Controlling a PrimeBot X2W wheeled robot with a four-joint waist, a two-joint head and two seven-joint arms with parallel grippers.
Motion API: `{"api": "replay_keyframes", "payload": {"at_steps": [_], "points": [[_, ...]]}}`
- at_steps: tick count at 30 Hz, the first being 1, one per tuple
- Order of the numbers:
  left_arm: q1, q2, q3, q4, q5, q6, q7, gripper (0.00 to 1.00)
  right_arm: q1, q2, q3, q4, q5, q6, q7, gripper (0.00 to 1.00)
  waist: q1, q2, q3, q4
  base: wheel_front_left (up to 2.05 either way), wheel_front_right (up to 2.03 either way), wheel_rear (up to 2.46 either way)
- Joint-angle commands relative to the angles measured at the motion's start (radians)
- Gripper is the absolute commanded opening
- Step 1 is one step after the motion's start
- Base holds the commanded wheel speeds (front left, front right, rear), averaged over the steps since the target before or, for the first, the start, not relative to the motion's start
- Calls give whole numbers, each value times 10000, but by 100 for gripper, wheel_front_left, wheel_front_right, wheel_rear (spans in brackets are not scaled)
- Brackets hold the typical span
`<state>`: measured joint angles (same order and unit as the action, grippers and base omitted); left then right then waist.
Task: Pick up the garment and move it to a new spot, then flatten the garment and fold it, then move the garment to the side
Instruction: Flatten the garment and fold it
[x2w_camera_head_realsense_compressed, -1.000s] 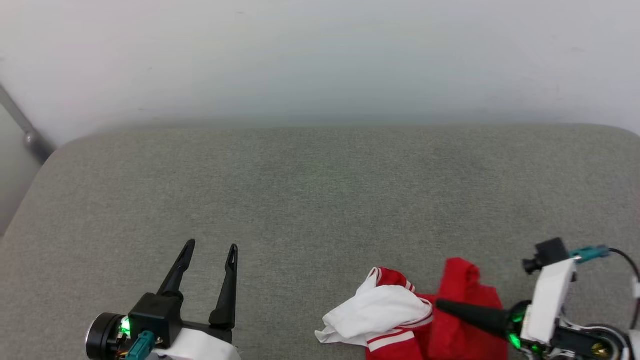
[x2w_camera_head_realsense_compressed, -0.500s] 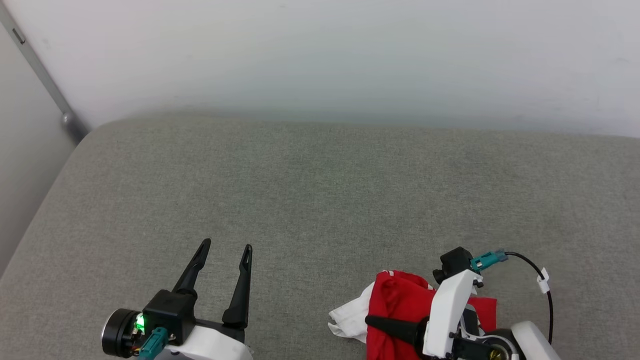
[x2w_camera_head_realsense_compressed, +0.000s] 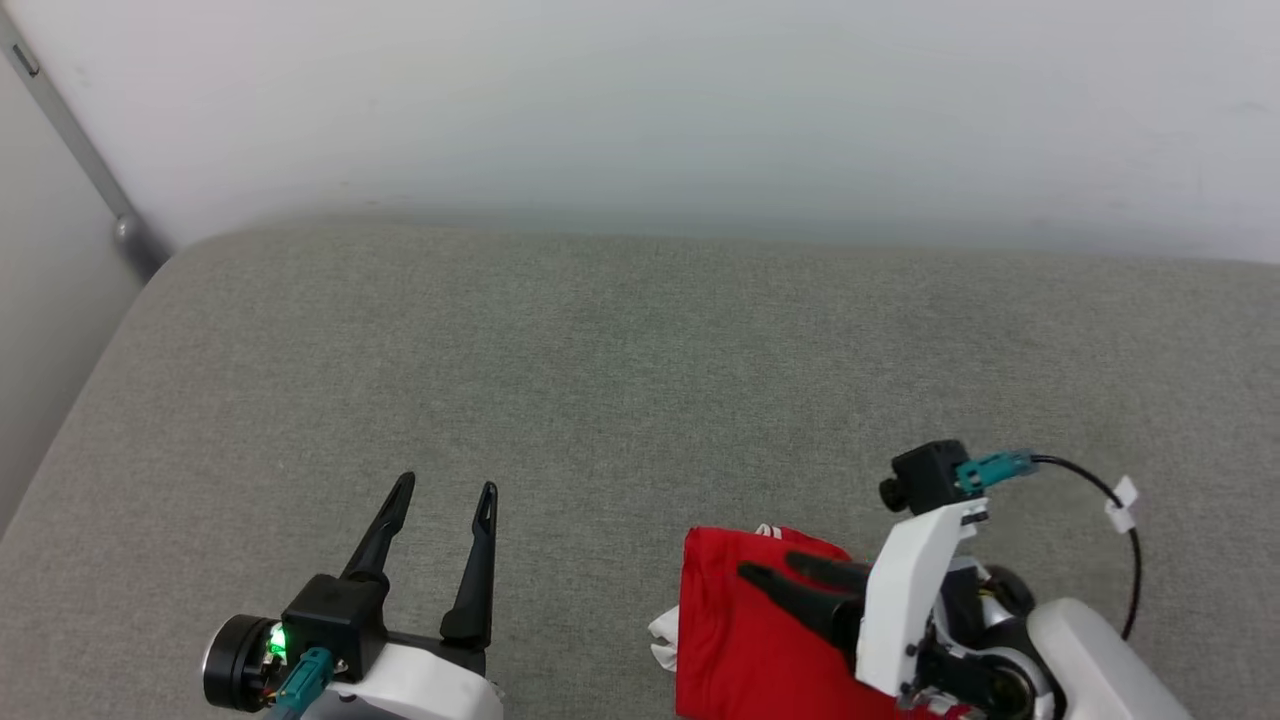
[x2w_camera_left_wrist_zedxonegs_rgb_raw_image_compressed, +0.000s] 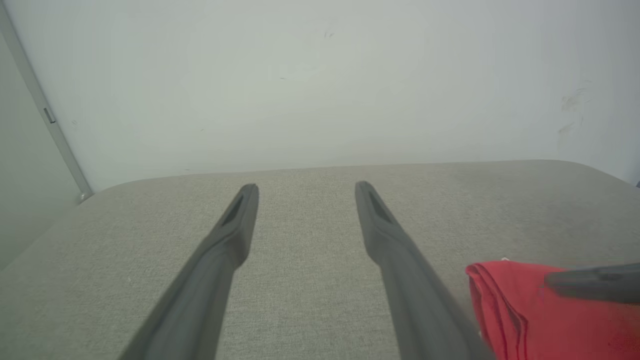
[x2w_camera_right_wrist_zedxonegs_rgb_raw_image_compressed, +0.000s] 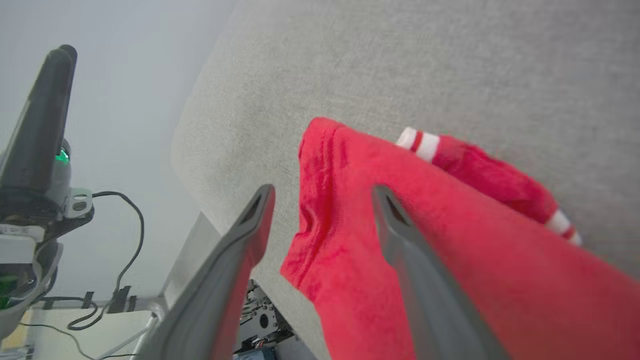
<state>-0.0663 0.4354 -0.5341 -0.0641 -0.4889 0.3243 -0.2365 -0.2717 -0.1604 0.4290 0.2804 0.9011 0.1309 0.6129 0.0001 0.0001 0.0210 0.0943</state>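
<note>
On the grey cushion (x2w_camera_head_realsense_compressed: 640, 380) the garment (x2w_camera_head_realsense_compressed: 730, 620) now lies folded at the near edge, because the right gripper (x2w_camera_head_realsense_compressed: 765, 567) has just spread its jaws and dropped it, so moving it to the side looks next; the left gripper (x2w_camera_head_realsense_compressed: 446, 485) waits wide open, empty.

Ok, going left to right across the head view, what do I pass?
Grey pole by the wall → left tool, open → red garment → black cable on the right arm.
</note>
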Motion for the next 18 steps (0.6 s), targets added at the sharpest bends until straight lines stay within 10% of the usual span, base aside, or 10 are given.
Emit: {"api": "replay_keyframes", "payload": {"at_steps": [1,11,18], "points": [[118,24,61,55,-53,40,-54,100,43,-507,-16,-437,-553,-4,-554,100,-1,-1,-119,-150,0,0,0],[447,83,251,173,-222,269,-66,100,1154,-1406,-2315,-1154,-4002,-4,-3215,100,-1,-1,-431,-795,0,0,0],[1030,127,568,288,-389,558,-171,100,3557,-426,-4895,-3467,-6051,-4,-5429,100,-1,-1,-733,-1328,0,0,0]]}}
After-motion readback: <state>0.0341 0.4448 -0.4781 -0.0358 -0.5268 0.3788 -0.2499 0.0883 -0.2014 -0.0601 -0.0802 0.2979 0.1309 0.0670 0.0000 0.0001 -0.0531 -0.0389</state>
